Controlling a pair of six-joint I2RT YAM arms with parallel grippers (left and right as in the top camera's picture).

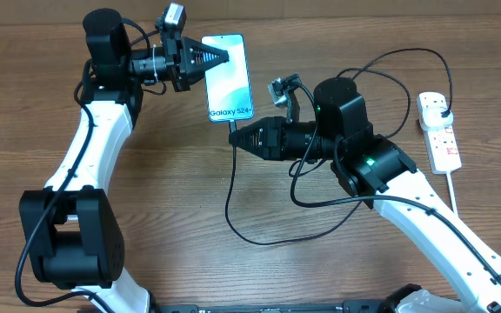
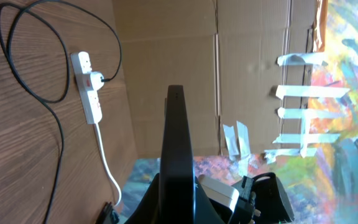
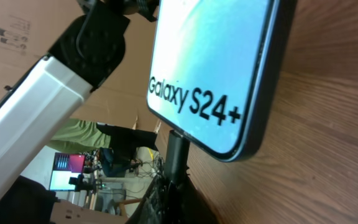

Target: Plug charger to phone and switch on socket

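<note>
The phone point(image 1: 230, 76) with a light blue "Galaxy S24+" screen is held up above the wooden table at the back middle. My left gripper point(image 1: 220, 57) is shut on the phone's left edge; in the left wrist view the phone point(image 2: 176, 140) shows edge-on between the fingers. My right gripper point(image 1: 236, 136) is shut on the charger's connector point(image 3: 178, 155), whose tip sits at the phone's bottom port point(image 3: 211, 81). The black charger cable point(image 1: 233, 204) loops over the table to its plug in the white socket strip point(image 1: 438, 130), which also shows in the left wrist view point(image 2: 88, 86).
The socket strip's white cord point(image 1: 453, 187) runs toward the front right. Slack black cable lies in loops between the phone and the strip. Cardboard walls and a colourful painted sheet point(image 2: 347, 112) stand beyond the table.
</note>
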